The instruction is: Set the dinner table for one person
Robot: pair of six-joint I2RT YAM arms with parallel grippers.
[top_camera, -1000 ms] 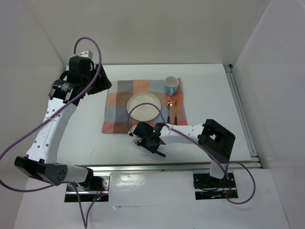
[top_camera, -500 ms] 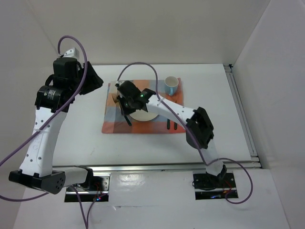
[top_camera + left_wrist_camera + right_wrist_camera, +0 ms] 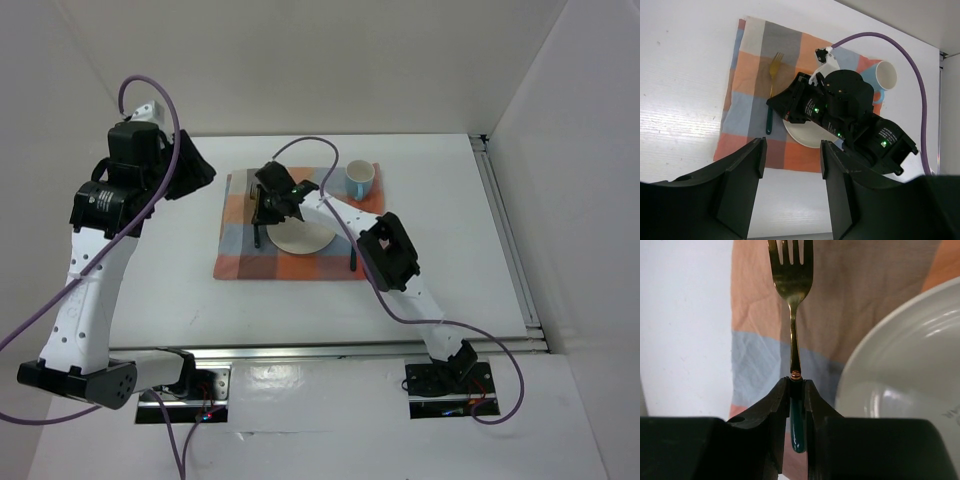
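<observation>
A fork [image 3: 792, 300] with a gold head and a dark teal handle points away from me, and my right gripper [image 3: 796, 382] is shut on the top of its handle. From above, the fork [image 3: 258, 228] is low over the left part of the checked mat [image 3: 240, 258], just left of the white plate [image 3: 300, 238]. Whether it rests on the cloth I cannot tell. My left gripper [image 3: 792, 150] hangs open and empty high over the dinner table [image 3: 450, 200], left of the mat. In its view the fork [image 3: 771, 85] lies beside my right gripper [image 3: 790, 102].
A light blue mug [image 3: 359, 179] stands at the mat's far right corner. A dark cutlery handle [image 3: 353, 262] shows right of the plate, under my right arm. Metal rails [image 3: 510, 250] run along the right and near edges.
My right arm swung from the near side of the table to the left part of the mat, with the fork in its jaws. My left arm drew back a little to the left.
</observation>
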